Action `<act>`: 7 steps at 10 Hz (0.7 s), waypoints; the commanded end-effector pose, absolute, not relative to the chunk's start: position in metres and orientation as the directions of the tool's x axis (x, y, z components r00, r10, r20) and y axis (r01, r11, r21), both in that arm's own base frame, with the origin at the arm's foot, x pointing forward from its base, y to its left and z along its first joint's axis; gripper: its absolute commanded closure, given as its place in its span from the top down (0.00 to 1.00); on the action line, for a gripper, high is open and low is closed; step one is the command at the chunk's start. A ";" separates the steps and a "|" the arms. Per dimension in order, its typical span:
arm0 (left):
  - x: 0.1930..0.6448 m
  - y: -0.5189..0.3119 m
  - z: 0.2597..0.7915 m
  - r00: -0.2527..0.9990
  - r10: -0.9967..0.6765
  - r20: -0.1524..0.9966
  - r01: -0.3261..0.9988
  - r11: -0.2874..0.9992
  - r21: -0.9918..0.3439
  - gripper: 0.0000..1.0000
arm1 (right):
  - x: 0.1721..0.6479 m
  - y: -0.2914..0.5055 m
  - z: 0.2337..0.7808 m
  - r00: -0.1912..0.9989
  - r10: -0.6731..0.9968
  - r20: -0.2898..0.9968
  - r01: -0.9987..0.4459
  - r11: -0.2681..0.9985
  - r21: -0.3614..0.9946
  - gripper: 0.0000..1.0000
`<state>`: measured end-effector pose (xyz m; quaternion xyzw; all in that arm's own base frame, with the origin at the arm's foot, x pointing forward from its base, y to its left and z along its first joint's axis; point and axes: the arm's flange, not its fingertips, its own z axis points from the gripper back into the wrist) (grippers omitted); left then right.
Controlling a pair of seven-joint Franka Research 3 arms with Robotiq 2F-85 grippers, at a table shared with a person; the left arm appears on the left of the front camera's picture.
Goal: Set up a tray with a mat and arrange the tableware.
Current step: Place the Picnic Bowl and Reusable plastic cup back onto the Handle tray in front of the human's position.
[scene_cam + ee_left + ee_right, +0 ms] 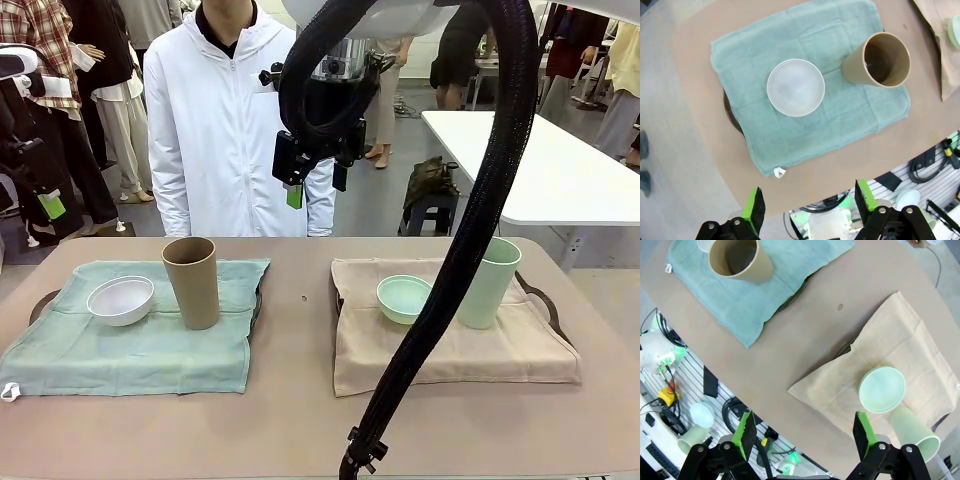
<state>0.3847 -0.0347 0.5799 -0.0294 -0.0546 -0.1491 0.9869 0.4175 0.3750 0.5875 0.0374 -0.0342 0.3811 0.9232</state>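
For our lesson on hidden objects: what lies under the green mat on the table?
Under the green mat a dark tray rim pokes out at one edge, and a handle shows in the front view. The rest of the tray is covered by cloth.

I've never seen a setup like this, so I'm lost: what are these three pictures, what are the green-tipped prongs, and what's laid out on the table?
Two robot arms share a table with a person in a white coat. One picture looks across the table from between the arms; the other two come from cameras on each wrist, looking down.

The prongs are each hand's two fingers: left hand, right hand. Both are open and hold nothing.

On the green mat stand a white bowl and a tan-brown cup. On the beige mat stand a mint-green bowl and a mint-green cup.
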 end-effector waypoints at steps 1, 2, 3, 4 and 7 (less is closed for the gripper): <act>0.385 -0.035 0.580 0.950 -0.291 0.116 0.297 0.954 -0.042 0.95 | 0.417 0.375 0.588 0.707 0.701 0.092 -0.706 0.707 0.043 1.00; 0.384 -0.024 0.589 0.952 -0.277 0.127 0.290 0.952 -0.102 0.95 | 0.424 0.347 0.589 0.745 0.662 0.078 -0.666 0.744 0.048 1.00; 0.389 -0.004 0.602 0.960 -0.255 0.115 0.276 0.931 -0.240 0.95 | 0.431 0.305 0.597 0.814 0.575 0.088 -0.581 0.810 0.082 1.00; 0.396 0.017 0.612 0.966 -0.232 0.111 0.257 0.900 -0.353 0.95 | 0.434 0.264 0.607 0.861 0.497 0.109 -0.508 0.852 0.127 1.00; 0.425 0.086 0.619 0.974 -0.201 0.106 0.222 0.732 -0.644 0.95 | 0.431 0.130 0.636 0.955 0.213 0.207 -0.274 0.902 0.334 1.00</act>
